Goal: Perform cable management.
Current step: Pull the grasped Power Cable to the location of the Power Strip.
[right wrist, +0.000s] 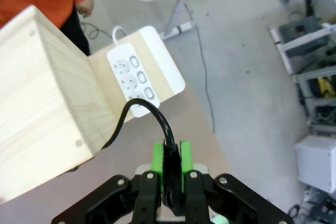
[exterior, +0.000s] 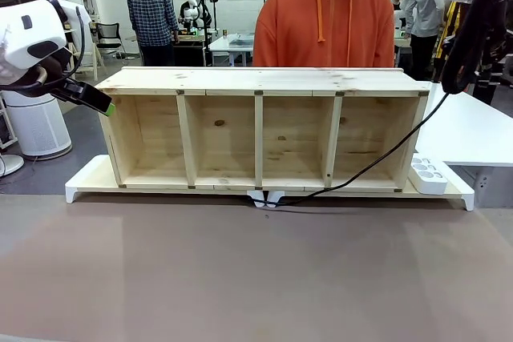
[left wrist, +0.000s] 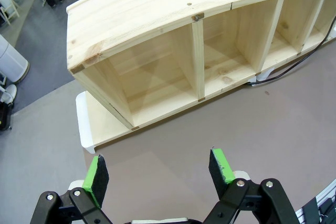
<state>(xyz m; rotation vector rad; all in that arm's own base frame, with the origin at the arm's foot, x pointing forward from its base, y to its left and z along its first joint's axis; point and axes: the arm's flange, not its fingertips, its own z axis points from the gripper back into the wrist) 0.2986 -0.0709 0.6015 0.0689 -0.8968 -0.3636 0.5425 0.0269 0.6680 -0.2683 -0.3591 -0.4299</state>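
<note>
Shelf (exterior: 260,130): bare pale pine, visible knots, matt. Power strip (right wrist: 134,77): smooth white plastic. Cable (right wrist: 137,113): black, slightly glossy. Tabletop (exterior: 240,270): matt brown.

A brown table (exterior: 240,278) carries a long pale wooden base board (exterior: 88,178). On the board stand a four-compartment pine shelf (exterior: 260,130), ahead of the open left jaws, and a white power strip (right wrist: 134,77), just beyond the closed right jaws.
</note>
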